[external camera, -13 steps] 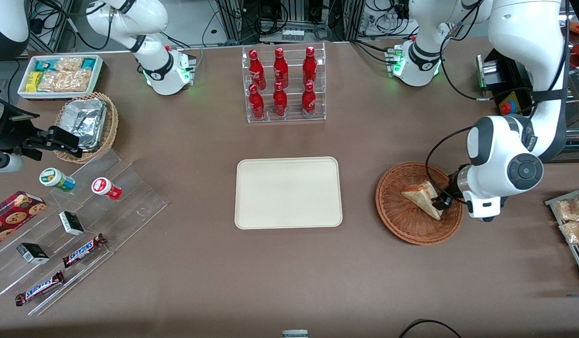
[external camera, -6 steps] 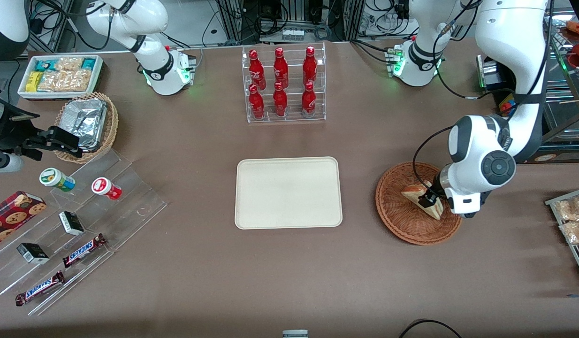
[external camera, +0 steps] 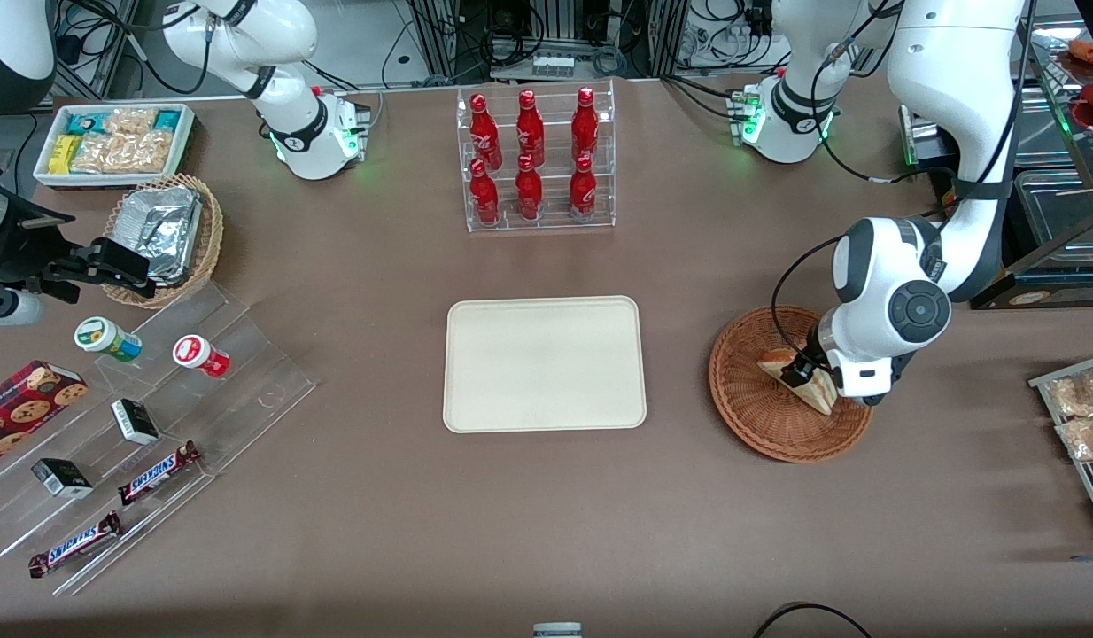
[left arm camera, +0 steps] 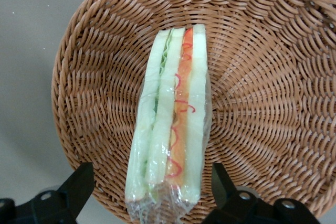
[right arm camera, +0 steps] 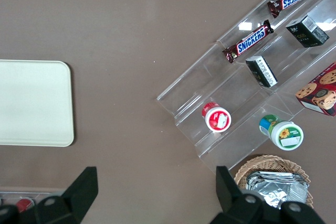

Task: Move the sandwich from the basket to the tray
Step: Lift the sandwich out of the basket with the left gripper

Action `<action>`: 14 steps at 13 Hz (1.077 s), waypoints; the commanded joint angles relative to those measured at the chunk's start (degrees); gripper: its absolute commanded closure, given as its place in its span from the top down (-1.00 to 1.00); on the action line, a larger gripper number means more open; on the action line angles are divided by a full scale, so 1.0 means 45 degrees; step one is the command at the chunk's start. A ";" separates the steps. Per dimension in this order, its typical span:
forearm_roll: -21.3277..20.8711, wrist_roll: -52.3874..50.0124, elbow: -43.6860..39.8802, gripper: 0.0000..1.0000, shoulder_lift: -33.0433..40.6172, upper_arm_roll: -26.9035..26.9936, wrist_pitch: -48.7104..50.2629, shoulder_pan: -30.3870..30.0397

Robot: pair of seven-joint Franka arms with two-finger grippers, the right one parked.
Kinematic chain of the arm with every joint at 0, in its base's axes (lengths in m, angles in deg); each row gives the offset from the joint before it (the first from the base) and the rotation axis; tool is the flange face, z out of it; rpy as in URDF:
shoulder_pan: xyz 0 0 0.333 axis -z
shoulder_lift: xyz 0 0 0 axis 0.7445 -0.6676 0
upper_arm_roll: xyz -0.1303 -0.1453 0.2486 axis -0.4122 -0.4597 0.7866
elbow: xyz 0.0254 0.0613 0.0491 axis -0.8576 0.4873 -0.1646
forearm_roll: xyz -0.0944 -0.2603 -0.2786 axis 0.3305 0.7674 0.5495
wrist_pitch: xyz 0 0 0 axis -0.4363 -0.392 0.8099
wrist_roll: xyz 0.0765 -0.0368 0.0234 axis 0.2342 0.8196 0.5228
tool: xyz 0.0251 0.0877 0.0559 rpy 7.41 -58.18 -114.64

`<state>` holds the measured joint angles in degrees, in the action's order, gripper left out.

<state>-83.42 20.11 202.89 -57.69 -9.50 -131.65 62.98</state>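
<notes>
The sandwich (external camera: 793, 369) (left arm camera: 170, 124), a plastic-wrapped wedge of pale bread with orange-red and green layers, lies in the reddish-brown wicker basket (external camera: 752, 412) (left arm camera: 262, 103). My left gripper (external camera: 808, 377) (left arm camera: 152, 190) hangs directly over the sandwich, open, one black finger (left arm camera: 79, 184) on each flank of the wedge and apart from it. The arm's wrist hides part of the sandwich and basket in the front view. The cream rectangular tray (external camera: 545, 363) (right arm camera: 31, 103) lies bare at the table's middle, beside the basket toward the parked arm's end.
A clear rack of red bottles (external camera: 535, 159) stands farther from the front camera than the tray. A rack of snack bags (external camera: 1078, 416) sits at the working arm's end. Stepped acrylic shelves with candy bars (external camera: 148, 416), a tan basket of foil containers (external camera: 166, 235) and a white bin (external camera: 112, 142) lie toward the parked arm's end.
My left gripper has shifted a little farther over the sandwich, toward the tray. Its fingers now straddle the wedge. The sandwich has not moved.
</notes>
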 commanded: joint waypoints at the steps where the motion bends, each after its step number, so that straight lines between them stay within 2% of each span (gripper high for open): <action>1: -0.0183 -0.0224 0.0127 0.25 0.0050 0.0158 -0.0268 0.0154; 4: -0.0261 -0.0224 0.0029 -0.92 -0.0048 0.0197 -0.0288 0.0115; 5: -0.0261 -0.0224 -0.0029 -1.00 -0.0048 0.0197 -0.0269 0.0096; 7: -0.0261 -0.0204 -0.0360 -1.00 -0.0009 0.0197 -0.0074 0.0095; 10: -0.0571 -0.0204 -0.1821 -1.00 0.0205 0.0120 0.2339 0.0251; 11: -0.0805 -0.0185 -0.2426 -1.00 0.0342 0.0100 0.3432 0.0696; 14: -0.0633 -0.0224 -0.4204 -1.00 0.0382 0.0080 0.5547 0.2044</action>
<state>-85.66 20.13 188.82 -56.14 -9.62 -111.72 67.67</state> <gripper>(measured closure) 0.863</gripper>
